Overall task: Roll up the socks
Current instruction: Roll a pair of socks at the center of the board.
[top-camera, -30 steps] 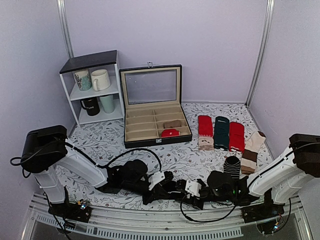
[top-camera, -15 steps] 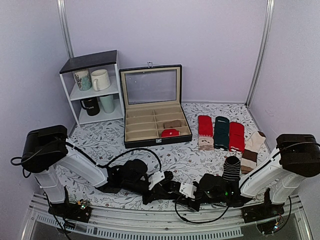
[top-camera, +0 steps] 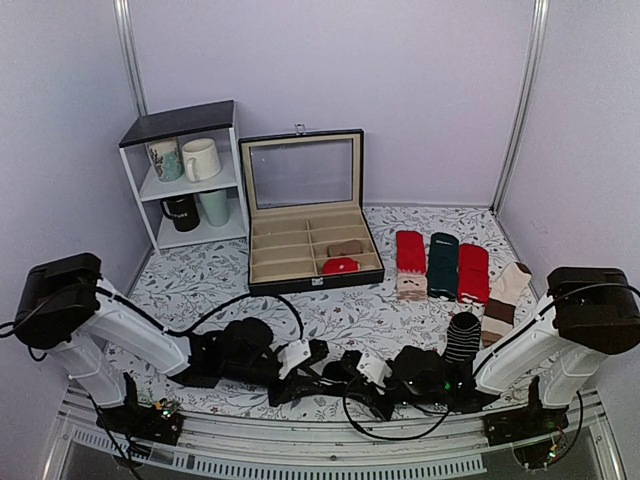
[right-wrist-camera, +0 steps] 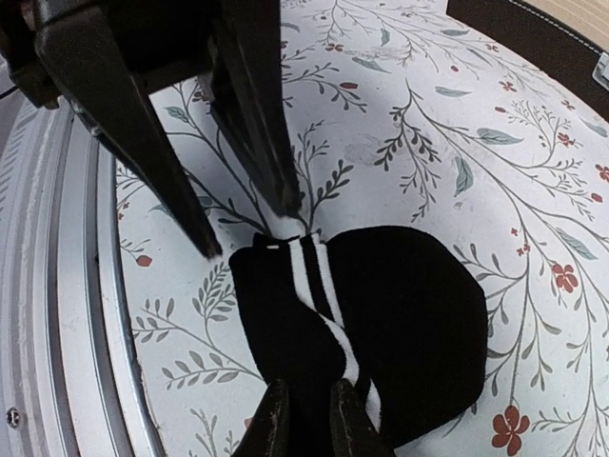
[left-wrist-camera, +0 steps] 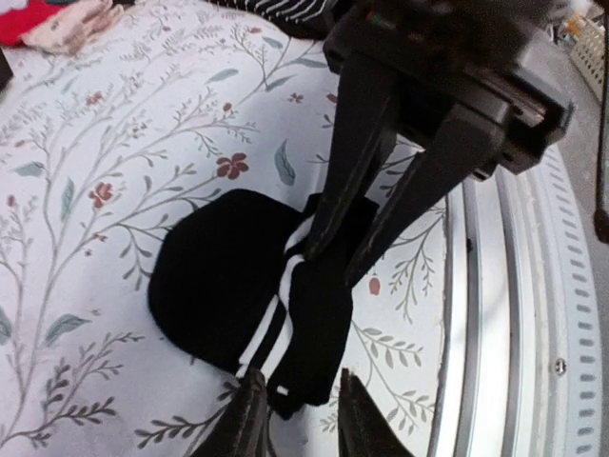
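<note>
my right jaws are closed on the folded black socks (right-wrist-camera: 409, 324) at the white-banded cuff; my left jaws stand slightly open astride its other end, by the counter's (right-wrist-camera: 428, 124) near edge.

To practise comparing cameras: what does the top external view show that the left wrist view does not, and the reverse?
Top external only: the white shelf of mugs and the open compartment box. Left wrist only: the white cuff bands on the black sock. Both: the floral table, the striped sock and the right gripper.
</note>
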Tool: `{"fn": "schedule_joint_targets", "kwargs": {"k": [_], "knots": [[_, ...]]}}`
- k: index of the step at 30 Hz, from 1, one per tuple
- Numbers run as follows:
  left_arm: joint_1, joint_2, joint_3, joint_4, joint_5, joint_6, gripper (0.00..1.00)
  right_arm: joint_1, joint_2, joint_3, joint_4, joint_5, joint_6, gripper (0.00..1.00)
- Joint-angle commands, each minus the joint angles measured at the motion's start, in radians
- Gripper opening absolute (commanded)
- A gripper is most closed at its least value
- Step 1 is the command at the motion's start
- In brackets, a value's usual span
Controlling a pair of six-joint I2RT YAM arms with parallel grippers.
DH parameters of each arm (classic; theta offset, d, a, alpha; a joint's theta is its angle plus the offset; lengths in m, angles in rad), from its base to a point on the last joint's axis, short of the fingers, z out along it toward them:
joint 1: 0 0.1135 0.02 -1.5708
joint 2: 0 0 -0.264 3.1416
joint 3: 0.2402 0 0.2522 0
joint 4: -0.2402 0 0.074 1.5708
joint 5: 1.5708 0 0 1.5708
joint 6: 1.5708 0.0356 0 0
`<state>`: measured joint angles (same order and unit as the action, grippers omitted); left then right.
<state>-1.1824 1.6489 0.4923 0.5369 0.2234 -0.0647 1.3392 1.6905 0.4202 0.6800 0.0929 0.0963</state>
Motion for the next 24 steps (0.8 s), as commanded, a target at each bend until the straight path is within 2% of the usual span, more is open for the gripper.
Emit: {"fn": "schedule_joint_targets", "kwargs": {"k": [1,6,11,12,14,15,20,24], "knots": [[-0.017,-0.115,-0.06,0.032,-0.108,0.149,0.27,-0.025,0.039,-0.016,-0.231,-0.117,0.166,0.13],[-0.067,-0.127,-0.104,0.116,-0.157,0.271,0.26,-0.087,0.041,0.009,-0.318,-0.266,0.266,0.13],[-0.106,-0.064,-0.105,0.197,-0.19,0.335,0.27,-0.145,0.051,0.05,-0.406,-0.364,0.327,0.13],[-0.11,-0.041,-0.099,0.202,-0.207,0.34,0.28,-0.153,0.052,0.052,-0.416,-0.383,0.331,0.13],[-0.122,-0.013,-0.092,0.218,-0.25,0.354,0.42,-0.162,0.057,0.053,-0.424,-0.415,0.336,0.13],[-0.125,0.0,-0.092,0.243,-0.266,0.362,0.45,-0.165,0.06,0.052,-0.426,-0.438,0.335,0.13],[-0.135,0.028,-0.107,0.339,-0.343,0.394,0.48,-0.172,0.08,0.055,-0.425,-0.511,0.332,0.13],[-0.142,0.031,-0.098,0.345,-0.331,0.414,0.48,-0.178,0.09,0.058,-0.426,-0.542,0.334,0.13]]}}
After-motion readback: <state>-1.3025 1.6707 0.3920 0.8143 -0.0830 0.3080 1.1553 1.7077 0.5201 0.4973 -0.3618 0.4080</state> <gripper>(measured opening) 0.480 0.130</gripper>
